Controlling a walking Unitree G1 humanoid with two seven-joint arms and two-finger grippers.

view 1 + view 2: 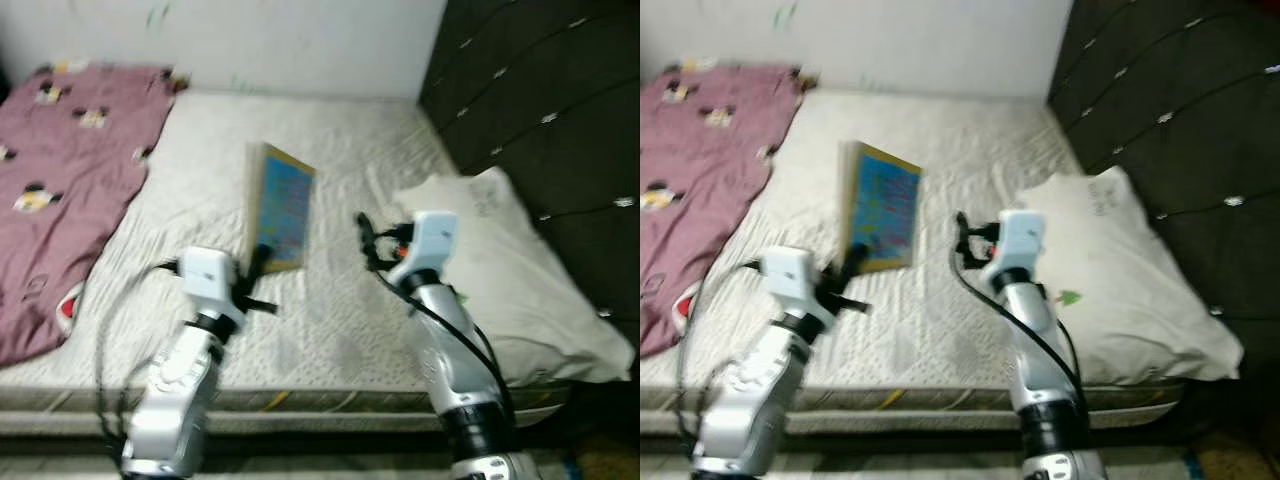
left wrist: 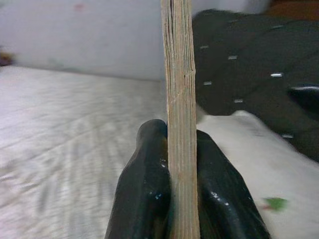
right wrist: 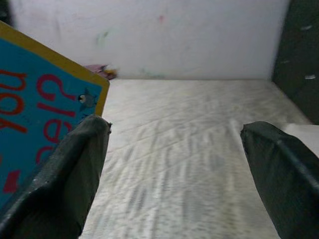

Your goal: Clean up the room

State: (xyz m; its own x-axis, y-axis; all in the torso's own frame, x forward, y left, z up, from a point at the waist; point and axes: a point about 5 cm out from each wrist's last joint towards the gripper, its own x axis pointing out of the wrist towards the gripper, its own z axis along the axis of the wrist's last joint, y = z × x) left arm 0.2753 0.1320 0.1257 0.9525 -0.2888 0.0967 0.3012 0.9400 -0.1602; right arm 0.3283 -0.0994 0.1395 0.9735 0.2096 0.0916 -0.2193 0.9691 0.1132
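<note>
A blue book (image 1: 283, 207) with a yellow border stands tilted up above the white mattress (image 1: 330, 300), near the bed's middle. My left gripper (image 1: 256, 264) is shut on the book's lower edge. In the left wrist view the book's page edge (image 2: 180, 114) runs straight up between the two black fingers (image 2: 142, 199). My right gripper (image 1: 368, 240) hovers open just to the right of the book, over the mattress. In the right wrist view its fingers (image 3: 65, 184) are spread wide, with the book's blue cover (image 3: 40, 114) beside one of them.
A white pillow (image 1: 520, 280) lies at the bed's right end against a dark tufted headboard (image 1: 550, 110). A mauve blanket (image 1: 70, 170) with cartoon prints covers the left part. A white wall (image 1: 300, 40) runs behind the bed. The mattress front edge (image 1: 300, 400) is near my body.
</note>
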